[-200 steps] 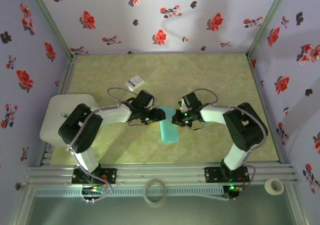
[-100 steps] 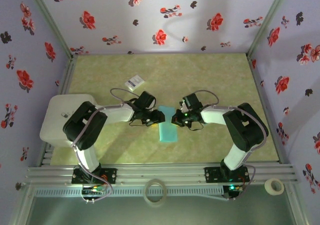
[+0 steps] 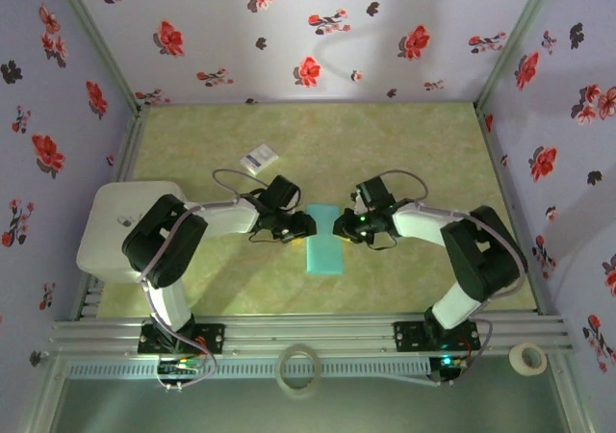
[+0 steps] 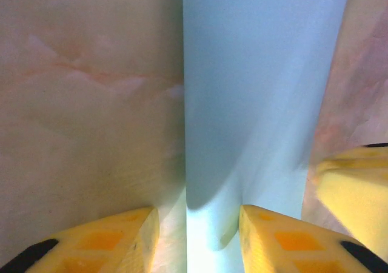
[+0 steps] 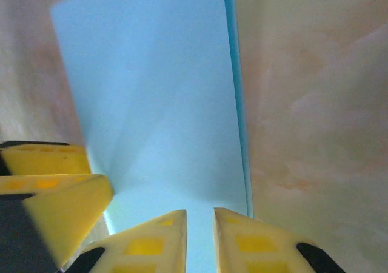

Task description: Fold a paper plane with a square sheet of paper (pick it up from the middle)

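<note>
The square sheet of paper (image 3: 324,252) lies on the table as a folded, narrow teal rectangle between the two arms. My left gripper (image 3: 307,225) is low at its far left edge. In the left wrist view this gripper (image 4: 197,242) is open, and the paper (image 4: 260,91) has its long left edge running between the yellow fingers (image 4: 103,246). My right gripper (image 3: 340,227) is at the far right edge. In the right wrist view this gripper (image 5: 200,239) shows a narrow gap over the paper (image 5: 157,91), holding nothing.
A small white card (image 3: 259,158) lies further back on the left. A white board (image 3: 111,231) sits at the table's left edge. Two tape rolls (image 3: 297,369) (image 3: 526,358) rest beyond the front rail. The two grippers are close together over the paper.
The right gripper's jaws have parted a little from shut. The left gripper's jaws have narrowed. Both wrists have shifted slightly, and the folded paper stays on the table.
</note>
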